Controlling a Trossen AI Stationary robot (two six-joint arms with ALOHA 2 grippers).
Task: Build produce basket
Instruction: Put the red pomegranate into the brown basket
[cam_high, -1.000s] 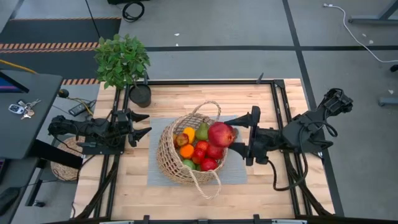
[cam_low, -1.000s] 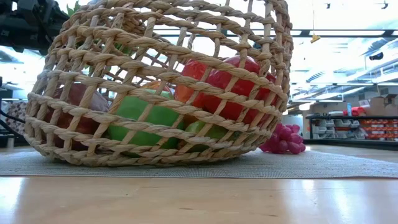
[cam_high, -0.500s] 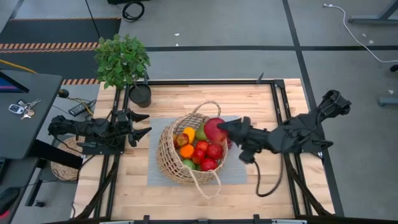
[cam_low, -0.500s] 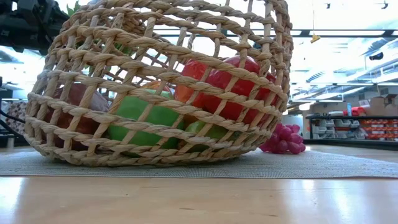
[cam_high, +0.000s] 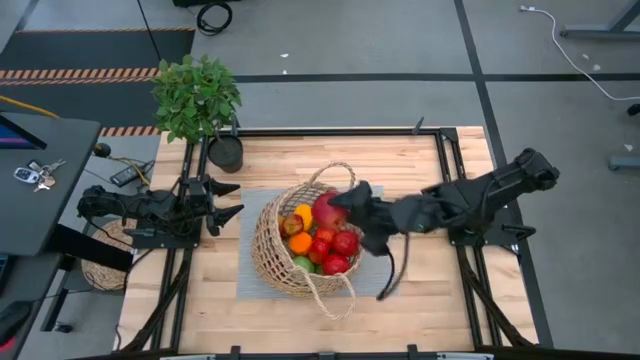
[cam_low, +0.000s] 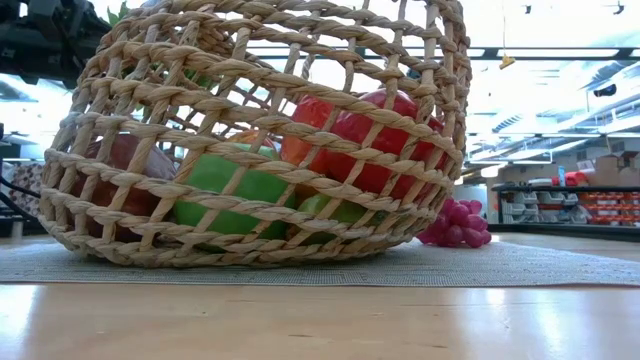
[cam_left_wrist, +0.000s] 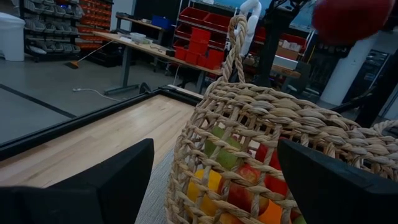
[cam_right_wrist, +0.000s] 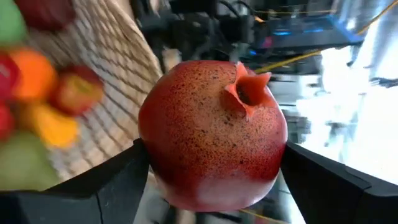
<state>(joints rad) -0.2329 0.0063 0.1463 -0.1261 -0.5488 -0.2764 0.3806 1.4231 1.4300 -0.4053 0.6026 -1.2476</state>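
Over the wooden table (cam_high: 420, 290) my right gripper (cam_high: 340, 209) pinches the pomegranate (cam_right_wrist: 211, 134) between its fingers just above the basket (cam_high: 268, 250), on the side nearest my right arm, while my left gripper (cam_high: 222, 200) waits spread beside the basket's other side.

You get even, bright overhead light; low view glares white behind the basket (cam_low: 250, 130). Right wrist bkgd blurs around the sharp pomegranate (cam_right_wrist: 211, 134).
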